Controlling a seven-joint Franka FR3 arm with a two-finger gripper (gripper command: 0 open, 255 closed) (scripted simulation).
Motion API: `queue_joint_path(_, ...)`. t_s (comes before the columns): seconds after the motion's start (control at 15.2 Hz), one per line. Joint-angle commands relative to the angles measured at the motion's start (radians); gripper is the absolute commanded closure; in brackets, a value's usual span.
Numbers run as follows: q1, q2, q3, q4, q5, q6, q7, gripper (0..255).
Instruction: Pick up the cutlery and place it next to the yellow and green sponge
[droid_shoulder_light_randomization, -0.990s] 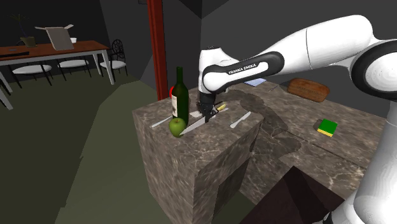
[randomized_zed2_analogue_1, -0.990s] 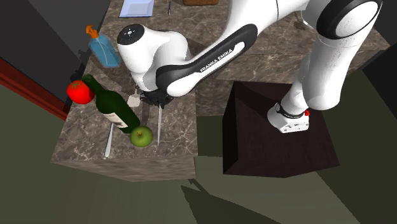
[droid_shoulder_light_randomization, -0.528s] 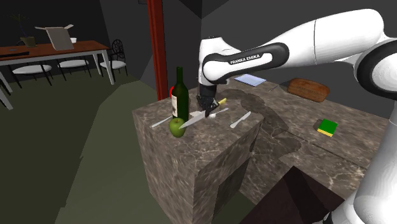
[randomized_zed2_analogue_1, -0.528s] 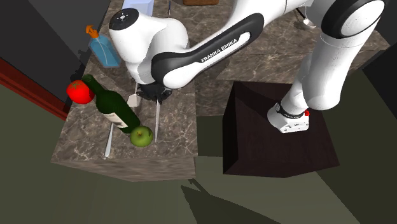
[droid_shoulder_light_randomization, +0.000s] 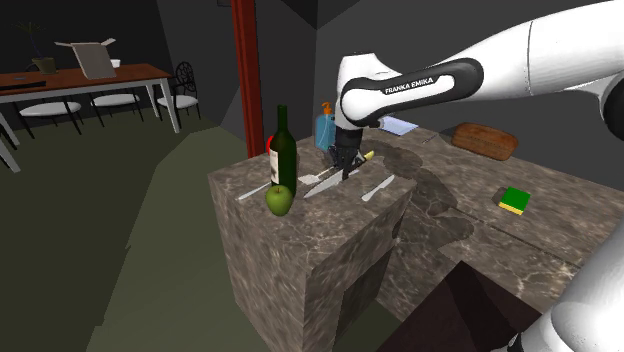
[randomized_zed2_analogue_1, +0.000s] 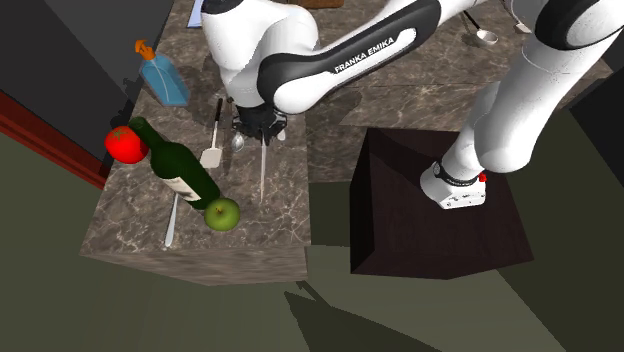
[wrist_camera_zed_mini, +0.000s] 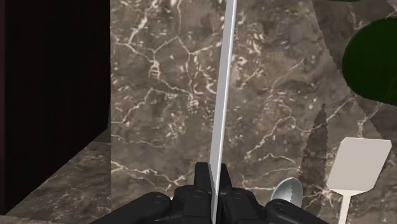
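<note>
Stone counter (wrist_camera_zed_mini: 159, 95); wrist view: tool (wrist_camera_zed_mini: 213, 173) clamps knife (wrist_camera_zed_mini: 222, 83); shoulder view: sponge (droid_shoulder_light_randomization: 514, 200).

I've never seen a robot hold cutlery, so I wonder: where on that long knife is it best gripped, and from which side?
Probably near the handle end, from above. The knife is long, thin and flat, so the gripper clasps its two flat faces there, with the blade pointing away from the hand.

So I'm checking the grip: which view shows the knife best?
The wrist view: the gripper clasps the knife, blade running straight out. The second exterior view shows the blade from above; the shoulder view shows it side-on at the gripper.
</note>
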Motion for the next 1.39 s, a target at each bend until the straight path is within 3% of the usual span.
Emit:
queue_joint_path(0.0,-0.031,-0.057,-0.019,-0.068,0.021,0.017,-0.058,255)
queue_joint_path(0.66,-0.141,-0.247,-0.139,-0.289,0.069,0.057,-0.309,255)
queue_joint_path(1.32,-0.246,-0.343,-0.29,-0.394,0.053,0.07,-0.556,255)
